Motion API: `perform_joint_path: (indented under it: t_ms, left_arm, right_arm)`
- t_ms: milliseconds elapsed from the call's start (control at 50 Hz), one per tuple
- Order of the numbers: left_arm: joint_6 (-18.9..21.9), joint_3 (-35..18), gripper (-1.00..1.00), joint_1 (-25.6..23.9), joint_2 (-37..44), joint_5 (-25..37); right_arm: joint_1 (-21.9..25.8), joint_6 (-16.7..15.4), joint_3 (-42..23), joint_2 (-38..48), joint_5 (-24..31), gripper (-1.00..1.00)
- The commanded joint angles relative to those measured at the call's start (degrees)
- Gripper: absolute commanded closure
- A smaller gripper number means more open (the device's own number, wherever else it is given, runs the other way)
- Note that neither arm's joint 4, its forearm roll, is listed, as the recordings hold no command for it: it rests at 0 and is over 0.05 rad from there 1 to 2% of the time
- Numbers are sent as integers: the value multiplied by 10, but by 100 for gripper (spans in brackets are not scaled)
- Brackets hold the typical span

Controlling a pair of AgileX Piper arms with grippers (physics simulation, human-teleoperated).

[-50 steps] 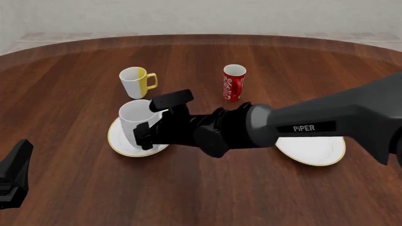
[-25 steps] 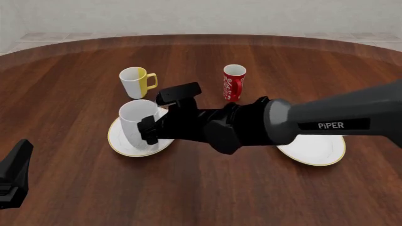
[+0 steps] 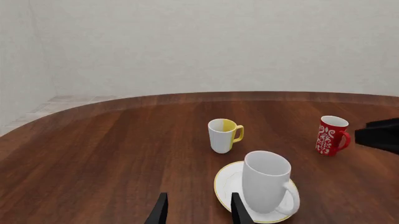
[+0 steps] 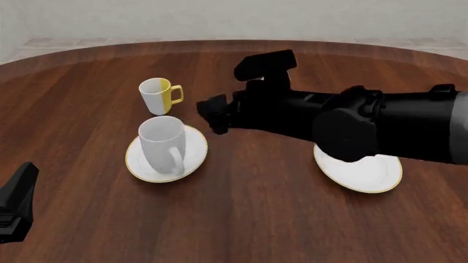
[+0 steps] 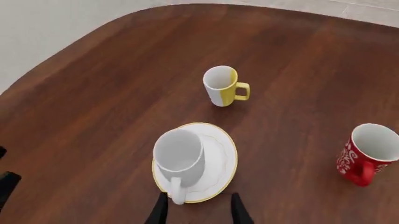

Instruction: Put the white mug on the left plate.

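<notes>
The white mug [image 4: 162,143] stands upright on the left plate [image 4: 194,147], handle toward the near side. My right gripper [image 4: 213,116] is open and empty, raised off the table just right of and beyond the mug, apart from it. In the right wrist view, the mug [image 5: 179,156] and plate [image 5: 219,156] lie ahead of the spread fingertips [image 5: 160,210]. My left gripper [image 4: 18,200] hangs open at the near left edge. The left wrist view shows the mug [image 3: 266,181] on the plate [image 3: 227,184] beyond its fingers [image 3: 160,212].
A white-and-yellow mug [image 4: 159,96] stands just behind the left plate. A red cup [image 5: 366,154] stands further right, hidden by my right arm in the front view. The right plate [image 4: 365,172] lies partly under that arm.
My right gripper has let go of the white mug, then risen and drawn back to the right. The mug stays standing on the left plate. The left arm has not moved.
</notes>
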Motion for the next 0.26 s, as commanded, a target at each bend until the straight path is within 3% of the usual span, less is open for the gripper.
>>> perform_joint_path:
  t_ms: [20,160,260]
  left_arm:
    - [0,0,-100,0,0,0]
    - [0,0,-100,0,0,0]
    - [0,0,-100,0,0,0]
  right_arm:
    - [-39,-33,59,-146,32,-100]
    - [-85,-56,105,-264,69,-100]
    - [-107,-47,138,-334,89,-100]
